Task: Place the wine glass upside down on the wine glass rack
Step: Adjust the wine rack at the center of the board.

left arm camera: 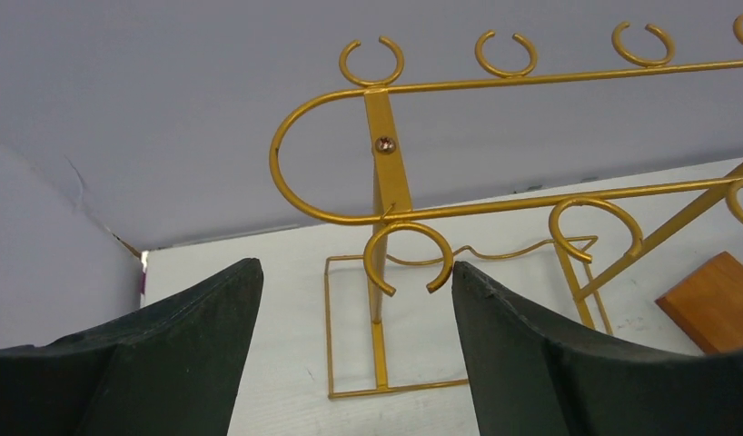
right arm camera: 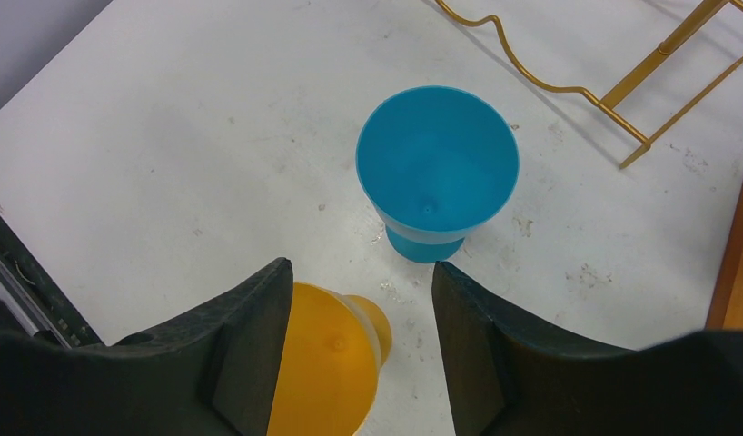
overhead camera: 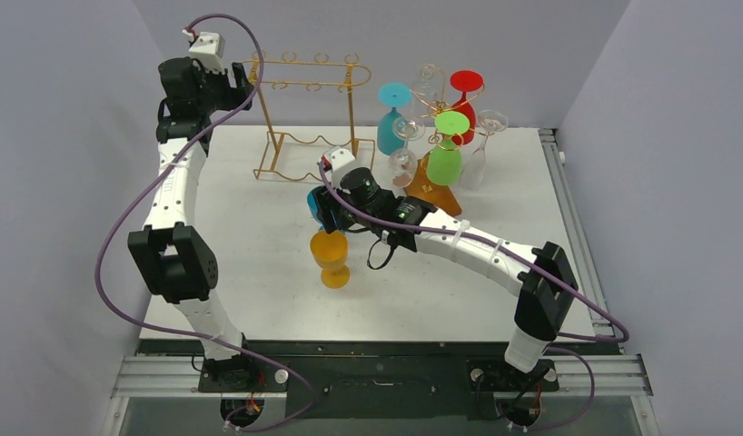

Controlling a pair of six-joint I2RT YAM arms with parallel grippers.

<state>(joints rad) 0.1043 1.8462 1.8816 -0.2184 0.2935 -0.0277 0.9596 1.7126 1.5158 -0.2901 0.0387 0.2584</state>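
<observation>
An orange wine glass (overhead camera: 331,259) stands upright on the white table, with a blue wine glass (overhead camera: 314,211) just behind it, mostly hidden under my right gripper (overhead camera: 330,213). In the right wrist view the right gripper (right arm camera: 359,272) is open above both: the orange glass (right arm camera: 327,363) sits by the left finger and the blue glass (right arm camera: 438,163) stands ahead of the fingertips. It holds nothing. The empty gold wire rack (overhead camera: 313,82) stands at the back left. My left gripper (overhead camera: 243,91) hovers open beside the rack's left end, facing its hooks (left arm camera: 386,136).
A second rack on a wooden base (overhead camera: 436,191) at the back right holds several upside-down glasses: teal (overhead camera: 392,118), red (overhead camera: 465,100), green (overhead camera: 447,150) and clear ones. Grey walls close in the table on three sides.
</observation>
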